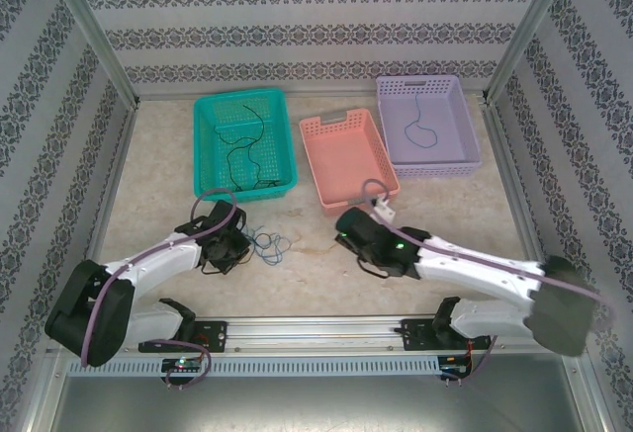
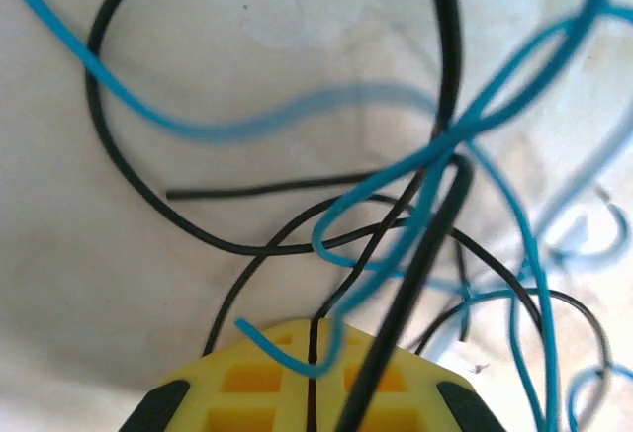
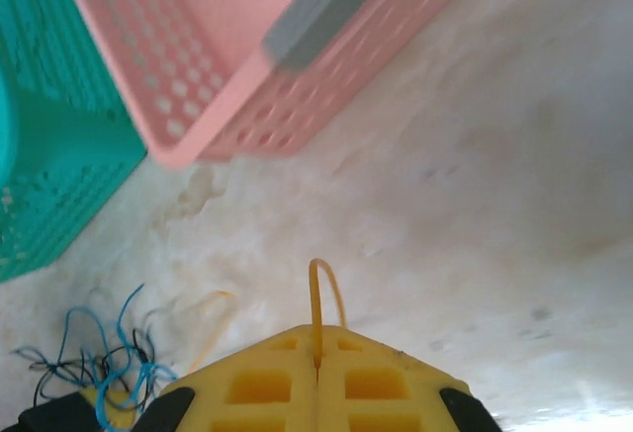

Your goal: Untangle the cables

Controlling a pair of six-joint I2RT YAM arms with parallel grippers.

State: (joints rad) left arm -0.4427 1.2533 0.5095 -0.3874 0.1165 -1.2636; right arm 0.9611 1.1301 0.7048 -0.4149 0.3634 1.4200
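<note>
The cables lie in a tangle point(image 1: 269, 246) of black and blue strands on the table in front of the teal basket. My left gripper point(image 1: 229, 249) sits at the tangle's left edge. In the left wrist view its yellow pads point(image 2: 257, 383) are shut point(image 2: 316, 338), and a thin black cable point(image 2: 361, 254) runs into the seam between them. A blue cable point(image 2: 198, 128) loops over the pads. My right gripper point(image 1: 348, 226) is shut point(image 3: 318, 353) on a thin yellow cable point(image 3: 316, 294) that arches out of its tip. The tangle point(image 3: 99, 363) shows at lower left in the right wrist view.
Three baskets stand at the back: teal point(image 1: 203, 145) holding a black wire point(image 1: 247, 150), pink point(image 1: 315, 170), and purple point(image 1: 467, 126) holding a blue wire point(image 1: 420, 126). The pink basket point(image 3: 257, 86) is close ahead of the right gripper, with the teal one point(image 3: 59, 155) to its left.
</note>
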